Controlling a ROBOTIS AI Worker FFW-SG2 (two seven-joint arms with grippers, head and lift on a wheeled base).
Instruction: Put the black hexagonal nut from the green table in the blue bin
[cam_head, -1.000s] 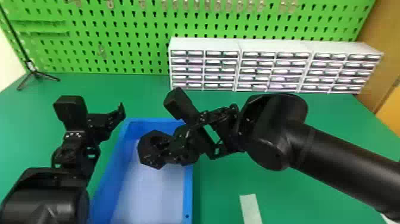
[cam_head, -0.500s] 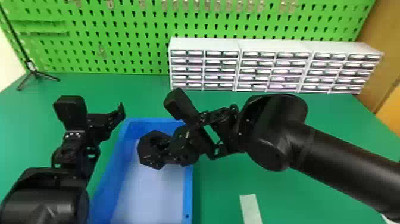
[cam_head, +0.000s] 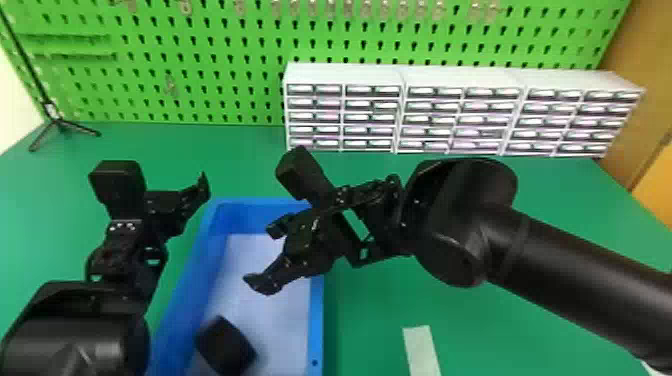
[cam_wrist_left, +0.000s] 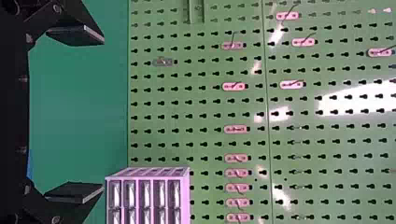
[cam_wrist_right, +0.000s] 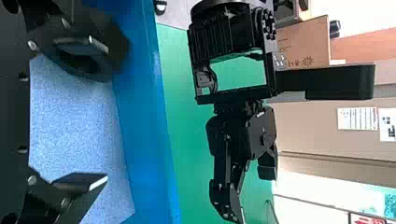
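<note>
A green pegboard (cam_head: 220, 35) stands along the back of the green table (cam_head: 240, 170), with metal hooks near its top. At the far left, a thin black stand (cam_head: 59, 122) rests its splayed legs on the tabletop.

Next comes the left gripper (cam_head: 172, 207), raised over the table just left of the blue bin (cam_head: 316, 320). Its 2 fingers are spread wide in the left wrist view, with nothing between them, so this claw is released.

The bin has a pale bottom. The black hexagonal nut (cam_head: 226, 346) is blurred and lies within the bin's outline, towards the near end; I cannot tell whether it touches the bottom. In the right wrist view it shows behind 1 of the right gripper's fingers.

The right gripper (cam_head: 268, 256) hangs above the bin, its arm coming in from the right across the table. Its 2 fingers stand well apart and grip nothing: released too.

Behind that arm, 3 white drawer units (cam_head: 465, 117) sit side by side against the pegboard, each with 5 rows of drawers. A pale strip (cam_head: 421, 352) lies on the table to the right of the bin, and a brown panel (cam_head: 632, 85) rises at the far right.
</note>
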